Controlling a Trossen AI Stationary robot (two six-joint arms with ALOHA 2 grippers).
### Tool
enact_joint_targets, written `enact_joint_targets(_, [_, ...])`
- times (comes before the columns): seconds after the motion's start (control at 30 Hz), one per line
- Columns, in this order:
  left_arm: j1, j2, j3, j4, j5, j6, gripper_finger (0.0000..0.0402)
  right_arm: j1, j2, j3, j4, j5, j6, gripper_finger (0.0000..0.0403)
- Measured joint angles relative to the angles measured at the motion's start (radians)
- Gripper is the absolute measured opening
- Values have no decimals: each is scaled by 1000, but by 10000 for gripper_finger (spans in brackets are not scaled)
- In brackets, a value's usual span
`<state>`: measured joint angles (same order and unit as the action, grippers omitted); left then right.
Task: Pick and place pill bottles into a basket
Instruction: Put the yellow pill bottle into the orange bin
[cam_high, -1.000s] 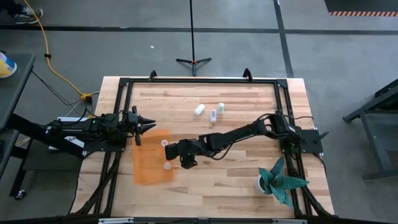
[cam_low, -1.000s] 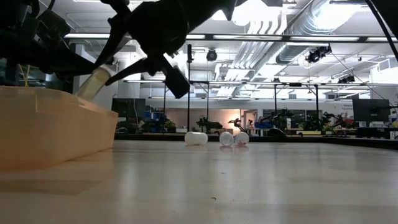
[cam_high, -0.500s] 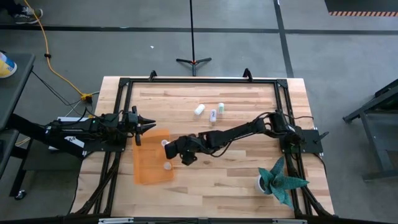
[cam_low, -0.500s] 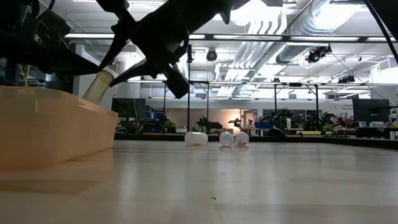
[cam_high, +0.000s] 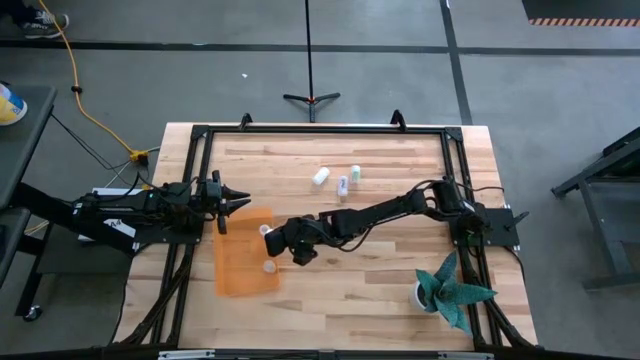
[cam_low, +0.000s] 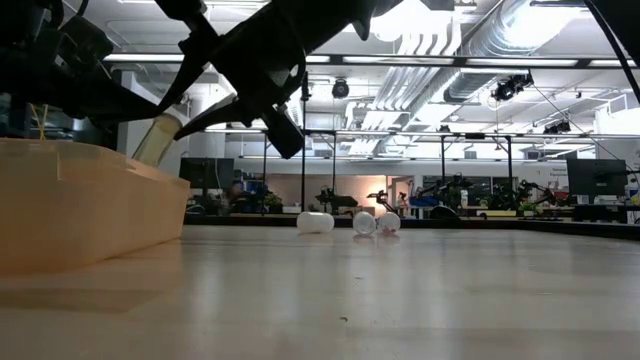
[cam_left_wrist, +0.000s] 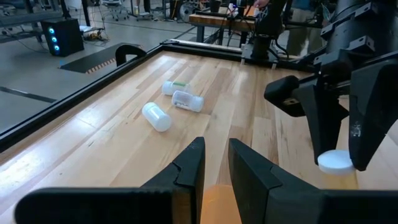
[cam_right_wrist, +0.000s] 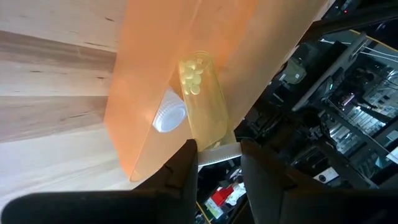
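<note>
- High view: right gripper (cam_high: 272, 236) at the orange basket's (cam_high: 240, 275) edge; left gripper (cam_high: 236, 201) waits beside it, fingers narrowly parted.
- Right wrist view: fingers clamp a yellowish pill bottle (cam_right_wrist: 204, 102) over the basket; white-capped bottle (cam_right_wrist: 170, 117) inside.
- Left wrist view: three bottles (cam_left_wrist: 156, 116) lying on the table (cam_left_wrist: 217, 99).

— What carries it all?
— A wooden table (cam_high: 380, 290) of pale planks with a black frame along its edges.
— And what lies on it?
— An orange basket (cam_high: 240, 270) towards the left side. Three pill bottles (cam_high: 341, 180) lie close together near the far edge, well apart from the basket; the low view shows them on their sides. A white pot with a teal plant (cam_high: 450, 290) stands at the near right corner.
</note>
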<state>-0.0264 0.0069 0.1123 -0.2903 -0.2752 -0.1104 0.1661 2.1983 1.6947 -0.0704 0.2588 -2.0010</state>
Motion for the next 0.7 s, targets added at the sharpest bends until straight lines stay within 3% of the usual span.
enact_joint_targets(0.3, [0,0,0,0,0,-3,108,-3,0,0,0,5,11,130])
enact_joint_targets(0.7, [0,0,0,0,0,-3,108,-3,0,0,0,23,14,130])
